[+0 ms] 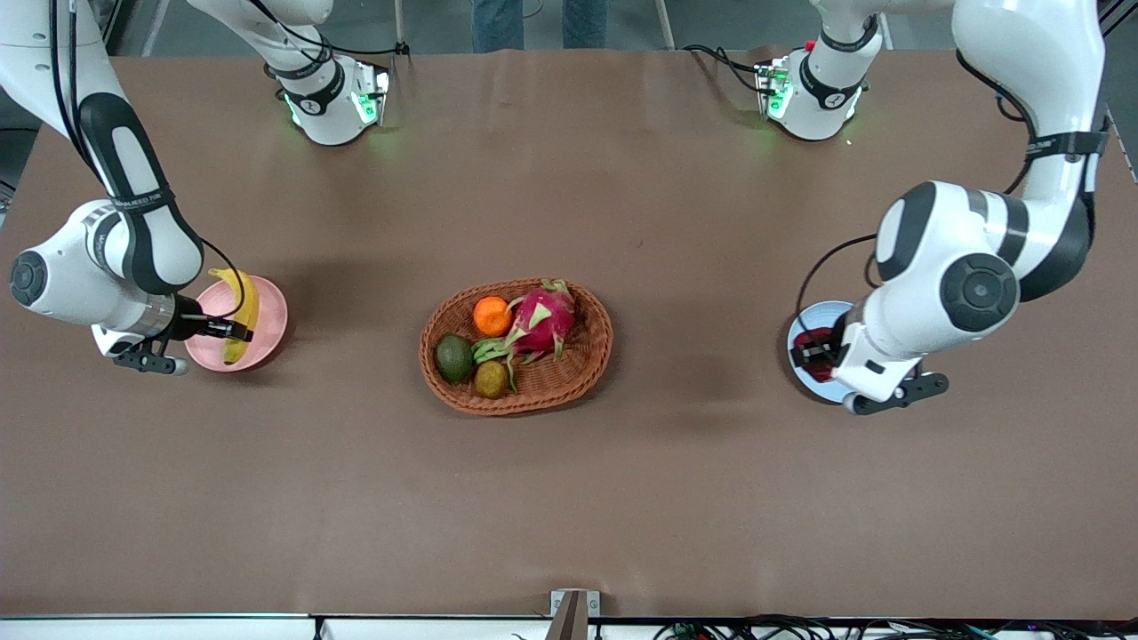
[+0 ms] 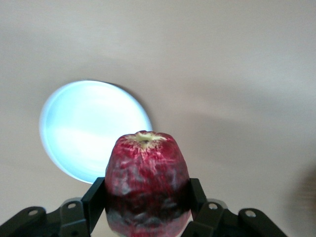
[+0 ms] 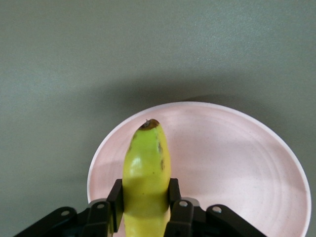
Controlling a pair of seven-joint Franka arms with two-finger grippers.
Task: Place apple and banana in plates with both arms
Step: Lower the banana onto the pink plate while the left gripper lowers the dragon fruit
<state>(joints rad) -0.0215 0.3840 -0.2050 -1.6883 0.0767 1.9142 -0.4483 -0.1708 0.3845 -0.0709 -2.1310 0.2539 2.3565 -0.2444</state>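
Observation:
My right gripper (image 1: 233,332) is opening to let go of the yellow banana (image 1: 242,313) on the pale pink plate (image 1: 271,311) at the right arm's end of the table. In the right wrist view the banana (image 3: 146,173) sits between the black fingers (image 3: 116,197) above the pink plate (image 3: 237,163). My left gripper (image 1: 813,348) is shut on the dark red apple (image 1: 811,340) over the light blue plate (image 1: 813,320) at the left arm's end. In the left wrist view the apple (image 2: 145,173) is gripped on both sides, with the blue plate (image 2: 84,123) below.
An oval brown wicker basket (image 1: 587,356) stands mid-table. It holds a pink dragon fruit (image 1: 542,320), an orange (image 1: 492,316), a green avocado (image 1: 454,357) and a small brownish fruit (image 1: 491,380). The brown table (image 1: 569,498) ends at the bottom of the front view.

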